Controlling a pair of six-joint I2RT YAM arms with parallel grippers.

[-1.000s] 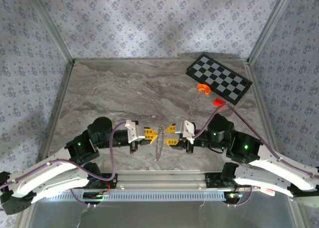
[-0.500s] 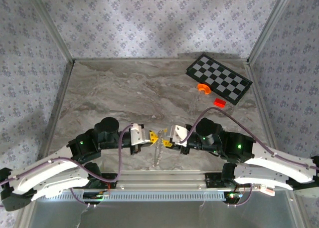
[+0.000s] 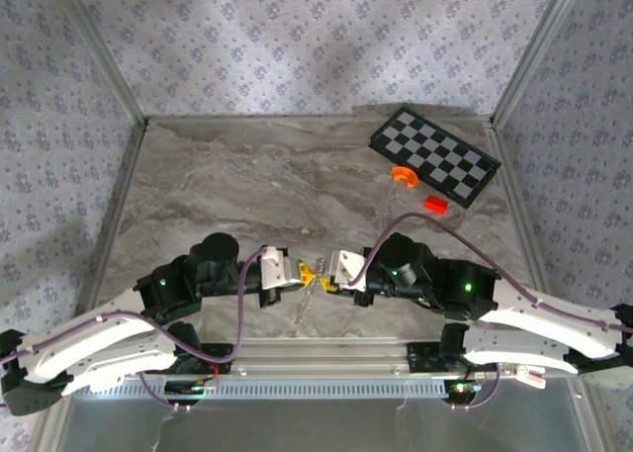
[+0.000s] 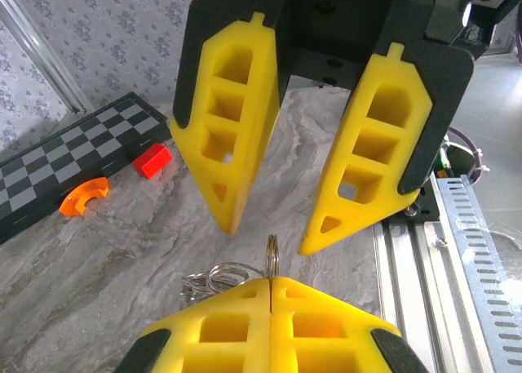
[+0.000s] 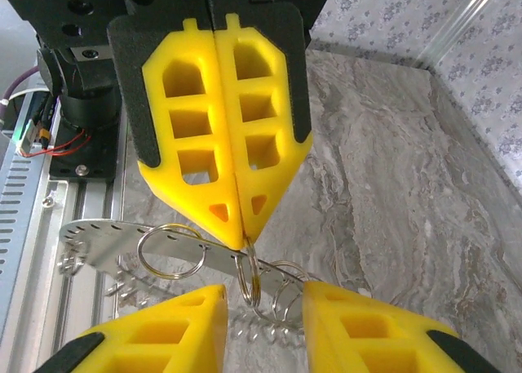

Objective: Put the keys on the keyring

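Change: right tool (image 3: 331,279) turned a little, still near left tool (image 3: 300,270).
Left tool: clenched on thin silvery wire keyring (image 4: 272,255).
Right tool: parted astride it, clear from wrist views.

Orange curved piece (image 3: 403,176), red block (image 3: 435,203) beside checkerboard (image 3: 435,157), far right.

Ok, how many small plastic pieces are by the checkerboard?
2: an orange curved piece at the near edge of the checkerboard, and a red block just beside it. None looks hidden.
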